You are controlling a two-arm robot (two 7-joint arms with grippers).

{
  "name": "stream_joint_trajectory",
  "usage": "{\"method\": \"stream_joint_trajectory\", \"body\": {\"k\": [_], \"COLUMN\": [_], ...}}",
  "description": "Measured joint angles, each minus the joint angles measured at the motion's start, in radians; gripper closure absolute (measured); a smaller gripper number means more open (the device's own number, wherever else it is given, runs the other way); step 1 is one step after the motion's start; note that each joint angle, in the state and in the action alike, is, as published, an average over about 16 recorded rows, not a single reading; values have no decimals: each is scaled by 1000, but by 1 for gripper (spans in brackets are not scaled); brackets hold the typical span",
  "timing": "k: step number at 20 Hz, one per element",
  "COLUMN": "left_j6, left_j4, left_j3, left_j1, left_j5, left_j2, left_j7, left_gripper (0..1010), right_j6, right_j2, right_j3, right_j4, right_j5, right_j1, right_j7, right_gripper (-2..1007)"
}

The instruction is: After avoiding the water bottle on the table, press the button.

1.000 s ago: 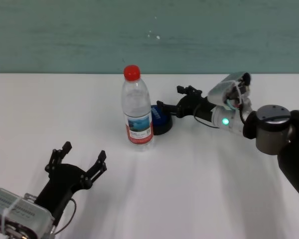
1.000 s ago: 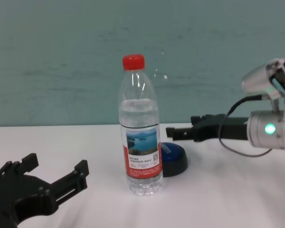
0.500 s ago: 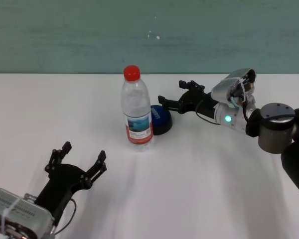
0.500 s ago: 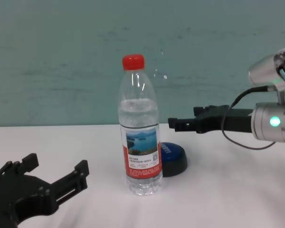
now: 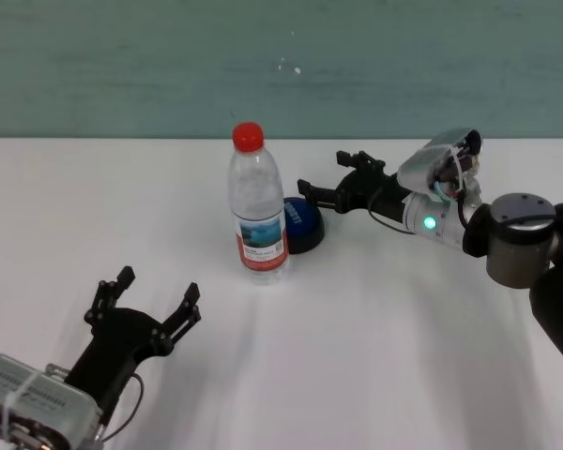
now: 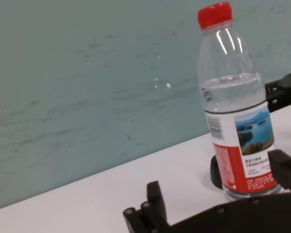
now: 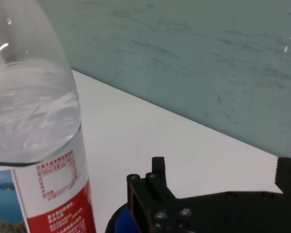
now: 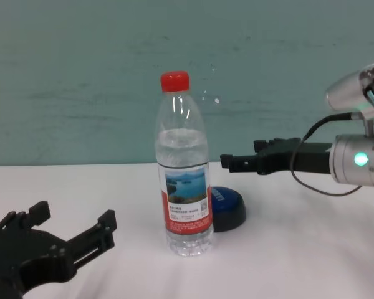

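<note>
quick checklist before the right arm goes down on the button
1. Right gripper above the button, not touching: ok.
2. Water bottle upright, apart from the gripper: ok.
3. Nothing lies on the button's blue top: ok.
4. Fingertips centred over the dome: cannot tell; they appear near its back edge.
5. Left gripper open, raised over the table, away from the bottle: ok.

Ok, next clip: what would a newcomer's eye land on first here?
The bottle, upright mid-table with its red cap, stands out first. Just behind it to the right sits the low blue button, partly hidden by the bottle in the chest view. The right gripper, fingers open, hovers above the button, while the left gripper is held open above the near left of the table.
</note>
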Motion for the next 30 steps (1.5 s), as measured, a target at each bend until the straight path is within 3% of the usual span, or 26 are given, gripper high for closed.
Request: {"method": "stream_joint_trajectory", "body": {"k": [6, 13, 22, 30], "left_j6": [0, 0, 0, 0], "left_j4": [0, 0, 0, 0], "left_j3": [0, 0, 0, 0], "left_j1": [0, 0, 0, 0], "left_j5": [0, 0, 0, 0], "left_j2": [0, 0, 0, 0], "left_j7": [0, 0, 0, 0], "left_gripper": [10, 10, 10, 10], "right_j6": [16, 49, 88, 82], "right_j2": [27, 88, 191, 265], "right_j3": [10, 32, 74, 145], "right_j4": [-67, -215, -449, -625], "right_j5": [10, 33, 79, 130], "right_j1": [-26, -94, -226, -373], "right_j7": [-14, -35, -70, -122], "right_gripper": [1, 1, 1, 1]}}
